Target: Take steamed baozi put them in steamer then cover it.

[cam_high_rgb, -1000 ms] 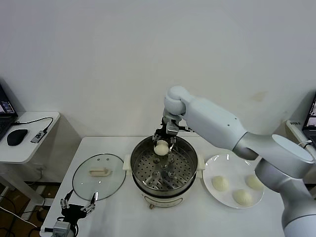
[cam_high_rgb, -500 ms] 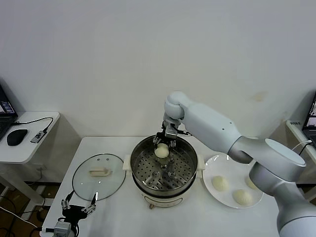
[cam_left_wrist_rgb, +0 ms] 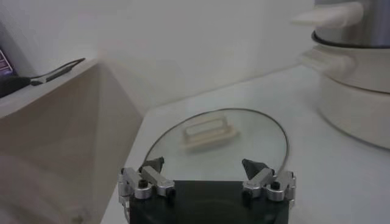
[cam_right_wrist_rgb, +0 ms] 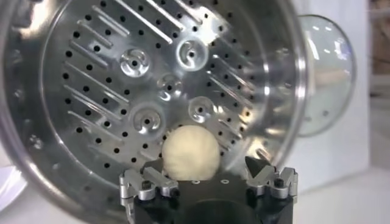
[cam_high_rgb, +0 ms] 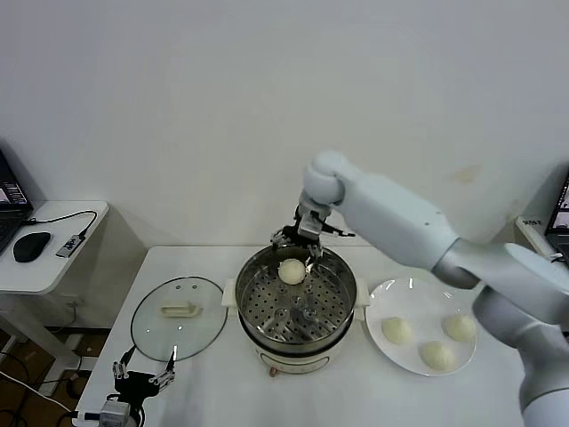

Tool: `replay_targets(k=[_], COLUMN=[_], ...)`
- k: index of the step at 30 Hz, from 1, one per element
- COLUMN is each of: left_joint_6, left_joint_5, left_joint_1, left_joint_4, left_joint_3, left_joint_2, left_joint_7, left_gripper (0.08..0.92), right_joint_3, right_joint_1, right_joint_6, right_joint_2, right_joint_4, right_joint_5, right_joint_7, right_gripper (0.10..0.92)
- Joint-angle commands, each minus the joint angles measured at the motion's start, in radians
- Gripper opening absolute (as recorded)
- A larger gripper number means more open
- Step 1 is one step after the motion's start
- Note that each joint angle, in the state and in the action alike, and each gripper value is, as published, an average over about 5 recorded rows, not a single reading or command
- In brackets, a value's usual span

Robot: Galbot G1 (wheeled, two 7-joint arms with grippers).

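Note:
One steamed baozi lies on the perforated tray at the far side of the steamer. My right gripper hangs open just above it, over the far rim, holding nothing. The right wrist view shows the baozi on the tray, below and between the spread fingers of my right gripper. Three more baozi sit on the white plate to the right. The glass cover lies flat left of the steamer. My left gripper is parked open at the table's front left.
The left wrist view shows the cover just beyond my left gripper and the steamer's side. A side table with a mouse and cable stands at far left. A wall runs behind the table.
My right gripper lowered the baozi onto the tray, opened and let it go, then rose a little. The baozi now rests alone. The left arm has not moved.

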Motion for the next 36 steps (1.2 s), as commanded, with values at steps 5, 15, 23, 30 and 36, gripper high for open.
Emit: replay_targets(k=[5,15,23,30,36], left_joint_6=[0.012,0.055,0.102,0.106,0.106], left_joint_5=[-0.017,-0.063,-0.101,-0.099,-0.094], left_joint_1=[-0.003,0.009,0.035,0.048,0.050], left_joint_4=[-0.010,-0.055,-0.100,-0.130,-0.129], left_joint_3=[-0.001,0.008,0.007,-0.005,-0.008], left_joint_2=[0.013,0.028,0.037,0.036,0.027], left_joint_7=[0.004,0.019,0.016,0.019,0.015], left_gripper=[0.823,0.823,0.823,0.823,0.823], right_joint_3=[-0.004,0.135,0.231,0.250,0.242], right_joint_1=[0.058,-0.074,-0.283,-0.399,-0.435], right_joint_6=[-0.468,-0.809,-0.830,-0.818,-0.815], right_joint_2=[-0.318,-0.533,-0.620,-0.618,-0.566], right_joint_4=[0.155,0.223,0.319,0.348,0.309], right_joint_5=[0.248,0.169,0.085,0.027,0.011], right_joint_7=[0.004,-0.055,-0.054,-0.035,-0.016], right_gripper=[0.823,0.823,0.823,0.823,0.823])
